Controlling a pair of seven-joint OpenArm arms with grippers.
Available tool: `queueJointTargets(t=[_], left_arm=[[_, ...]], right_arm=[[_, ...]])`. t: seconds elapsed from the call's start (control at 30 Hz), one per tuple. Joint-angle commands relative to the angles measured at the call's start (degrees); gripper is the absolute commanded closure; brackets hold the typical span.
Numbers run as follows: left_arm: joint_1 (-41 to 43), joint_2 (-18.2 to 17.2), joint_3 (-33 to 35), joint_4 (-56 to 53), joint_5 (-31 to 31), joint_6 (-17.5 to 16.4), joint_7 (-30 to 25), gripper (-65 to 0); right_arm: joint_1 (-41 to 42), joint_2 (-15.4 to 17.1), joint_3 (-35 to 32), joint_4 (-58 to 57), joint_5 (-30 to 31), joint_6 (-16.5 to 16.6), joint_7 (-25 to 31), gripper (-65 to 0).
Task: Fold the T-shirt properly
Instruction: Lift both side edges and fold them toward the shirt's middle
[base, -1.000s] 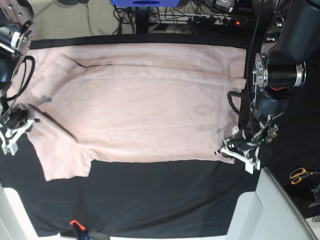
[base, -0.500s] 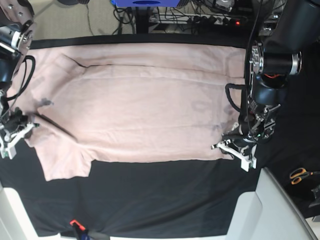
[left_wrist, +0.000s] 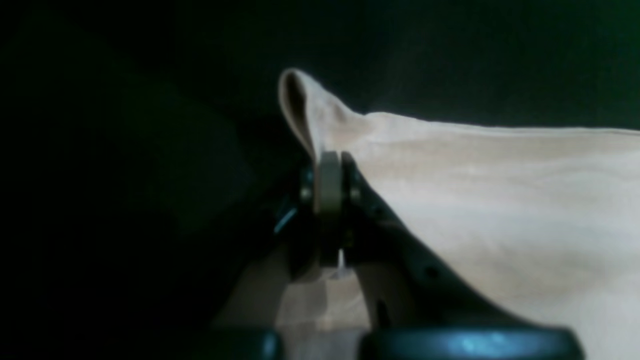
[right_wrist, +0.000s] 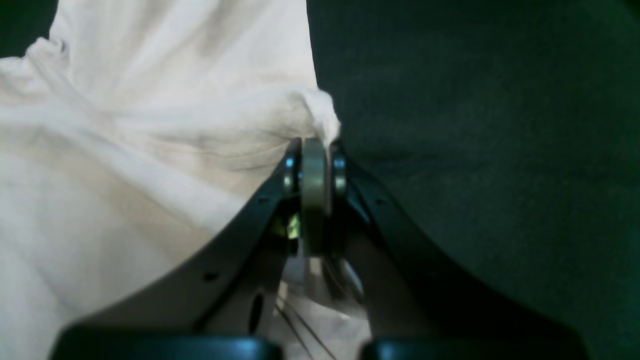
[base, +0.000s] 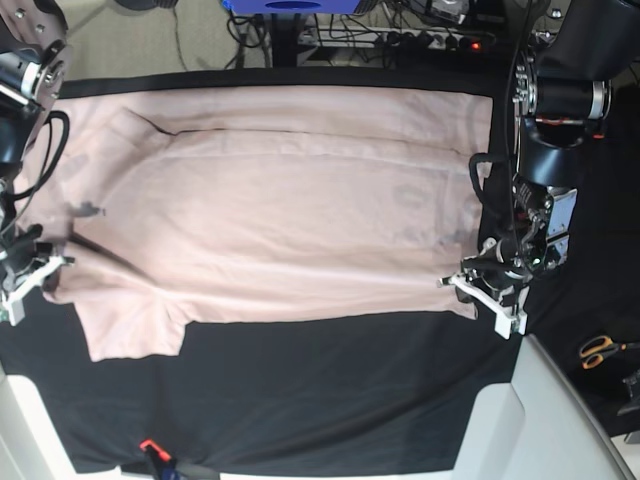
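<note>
Grippers pinch opposite edges of the T-shirt (base: 280, 210) spread on the black table cloth (base: 330, 400).
Left gripper (base: 487, 297) and right gripper (base: 22, 280) both clamp fabric, jaws pressed together.

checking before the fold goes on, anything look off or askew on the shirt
Nothing damaged or spilled. The shirt lies mostly flat, but its near sleeve juts out unfolded over the black cloth, and a dark crease runs across it near the right end effector. Both end effectors pinch shirt edges.
</note>
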Motion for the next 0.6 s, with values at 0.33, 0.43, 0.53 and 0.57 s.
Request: queueJointTargets(t=[0.33, 0.43, 0.53, 0.57], left_arm=[[-1.7, -1.7, -0.3, 3.1, -0.4, -0.2, 0.1, 0.0], [-1.3, -1.7, -0.4, 6.1, -0.4, -0.2, 2.6, 0.0], [-0.6, -1.7, -0.3, 10.5, -0.4, -0.2, 5.2, 0.0], [-0.1, -1.7, -0.3, 11.6, -0.4, -0.2, 6.6, 0.0]], right_arm=[[2.5, 0.9, -0.3, 1.0, 0.8, 0.2, 6.7, 0.0], [2.5, 1.0, -0.3, 1.0, 0.8, 0.2, 6.8, 0.0], [2.5, 1.0, -0.3, 1.0, 0.8, 0.3, 6.8, 0.0], [2.5, 1.0, -0.2, 1.0, 0.8, 0.3, 6.8, 0.0]])
